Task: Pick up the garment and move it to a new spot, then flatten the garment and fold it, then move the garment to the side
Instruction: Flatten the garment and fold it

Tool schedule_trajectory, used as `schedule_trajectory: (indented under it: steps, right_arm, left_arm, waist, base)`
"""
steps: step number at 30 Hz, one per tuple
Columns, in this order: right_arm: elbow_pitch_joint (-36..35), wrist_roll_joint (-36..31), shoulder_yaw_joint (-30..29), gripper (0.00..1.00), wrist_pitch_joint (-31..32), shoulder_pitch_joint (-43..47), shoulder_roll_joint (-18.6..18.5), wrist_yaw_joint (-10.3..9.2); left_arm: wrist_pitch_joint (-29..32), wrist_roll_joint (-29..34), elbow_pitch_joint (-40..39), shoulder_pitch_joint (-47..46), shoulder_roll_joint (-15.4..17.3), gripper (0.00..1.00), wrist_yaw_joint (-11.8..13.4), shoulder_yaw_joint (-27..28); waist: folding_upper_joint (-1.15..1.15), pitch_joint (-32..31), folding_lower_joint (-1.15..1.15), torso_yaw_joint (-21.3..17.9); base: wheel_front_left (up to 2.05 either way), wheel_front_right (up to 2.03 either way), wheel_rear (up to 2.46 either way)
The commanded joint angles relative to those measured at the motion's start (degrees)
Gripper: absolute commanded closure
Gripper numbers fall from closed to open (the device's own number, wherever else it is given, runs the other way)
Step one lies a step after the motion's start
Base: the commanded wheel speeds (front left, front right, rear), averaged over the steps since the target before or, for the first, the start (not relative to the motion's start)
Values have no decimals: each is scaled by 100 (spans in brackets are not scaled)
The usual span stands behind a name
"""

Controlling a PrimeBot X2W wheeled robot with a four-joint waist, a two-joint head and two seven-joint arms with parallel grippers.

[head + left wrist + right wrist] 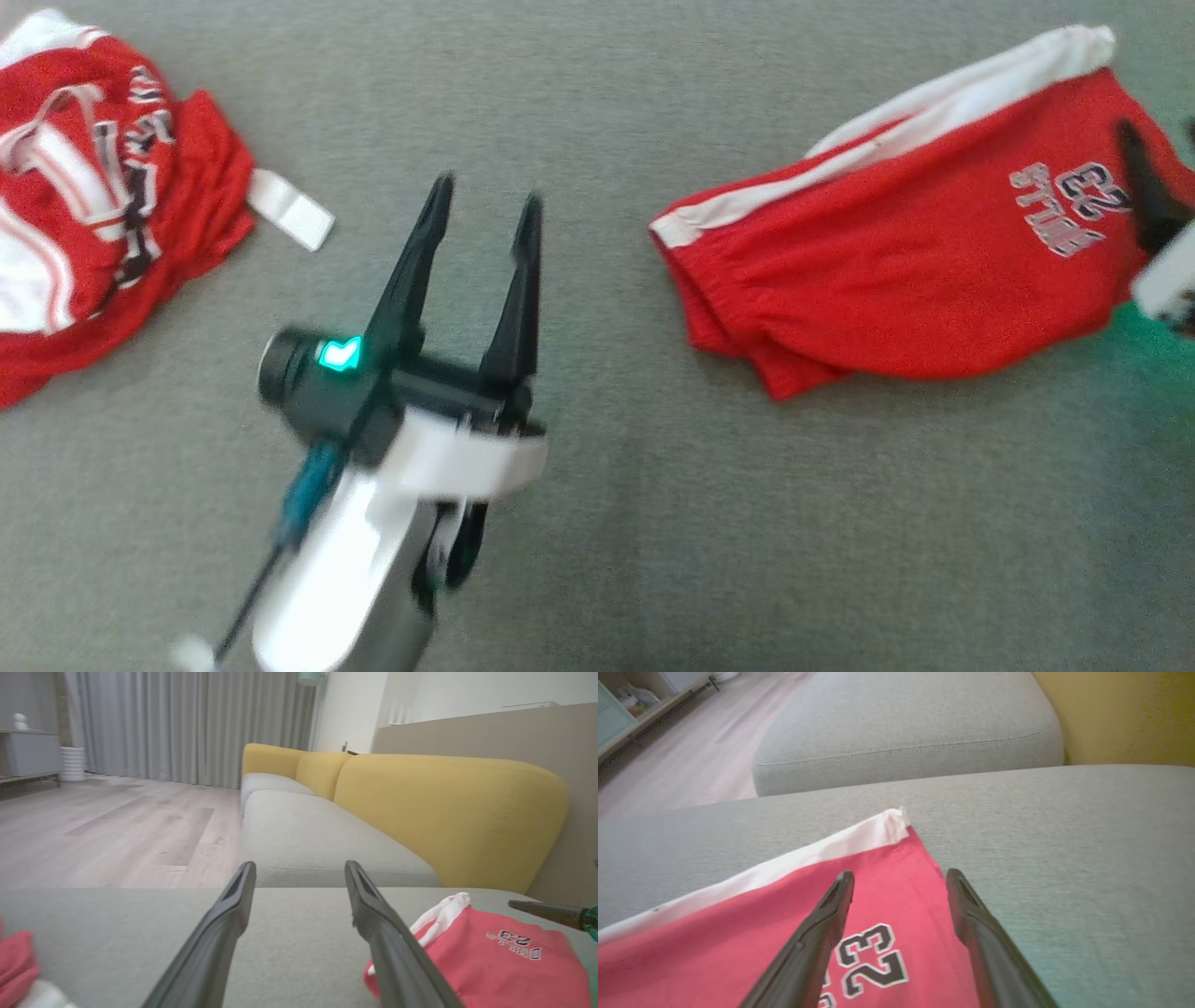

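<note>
Shorts: red with a white side stripe, folded, lying on the grey cushion at the upper right of the head view.

Right gripper: fingers spread apart and empty, over the printed "23" near the shorts' corner. Contact with the cloth cannot be told.

Left gripper: lower centre-left of the head view, fingers apart and empty, over bare cushion, well apart from the shorts.

Other garment: red and white, crumpled, upper left corner.
</note>
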Motion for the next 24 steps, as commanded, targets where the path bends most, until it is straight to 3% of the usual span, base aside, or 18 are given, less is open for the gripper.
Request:
schedule_trajectory:
  steps: [1,11,12,14,15,24]
  right_arm:
    - [-64,-97,-55,0,-64,-9,-237,-4]
    - [1205,-416,-576,0,292,80,-678,-4]
    - [1295,-388,-577,11,363,82,-668,-4]
    - [1385,-235,-519,82,556,89,-622,-4]
    - [1389,-162,-484,100,630,95,-619,-4]
    - [1289,-135,-470,100,403,151,-633,-4]
  left_arm:
    - [-26,151,-248,184,28,0,40,292]
    - [-27,645,-412,1094,-366,0,-314,838]
    - [-27,666,-388,1096,-390,0,-360,873]
    - [-28,696,-356,1101,-432,0,-425,947]
    - [-28,713,-345,1102,-448,0,-450,984]
    - [-28,1001,-316,1144,-501,0,-612,1240]
  waist:
    - [0,-57,1,148]
    - [0,-3,1,768]
    - [0,3,1,792]
    - [0,8,1,810]
    - [0,5,1,803]
    - [0,-199,1,235]
  base:
    - [0,0,0]
    - [0,0,0]
    - [0,0,0]
    - [0,0,0]
    - [0,0,0]
    - [0,0,0]
